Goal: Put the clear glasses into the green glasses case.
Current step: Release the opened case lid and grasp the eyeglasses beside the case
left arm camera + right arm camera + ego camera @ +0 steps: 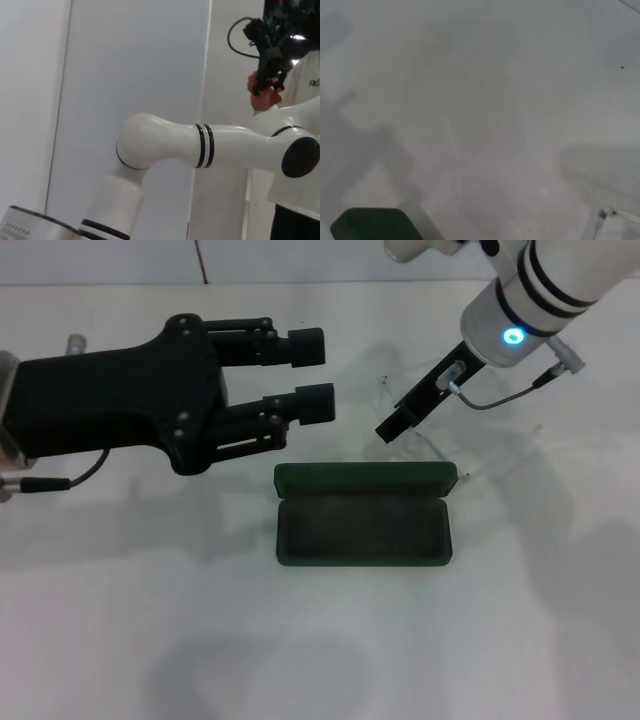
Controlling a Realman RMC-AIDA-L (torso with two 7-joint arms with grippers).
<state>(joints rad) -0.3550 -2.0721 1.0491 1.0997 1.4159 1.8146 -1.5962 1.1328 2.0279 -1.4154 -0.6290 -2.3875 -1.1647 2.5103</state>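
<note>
Green glasses case (pixel 362 516) open on the white table (pixel 120 640), lid standing up at the far edge, dark-lined tray bare. Clear glasses (pixel 425 440) just behind the lid, resting on the table, faint against it. Right tool (pixel 392 429) lowered over the glasses; cannot tell whether clenched or released. Left tool (pixel 312 372) hovering left of the case, fingers (pixel 305 345) spread apart, holding nothing.
</note>
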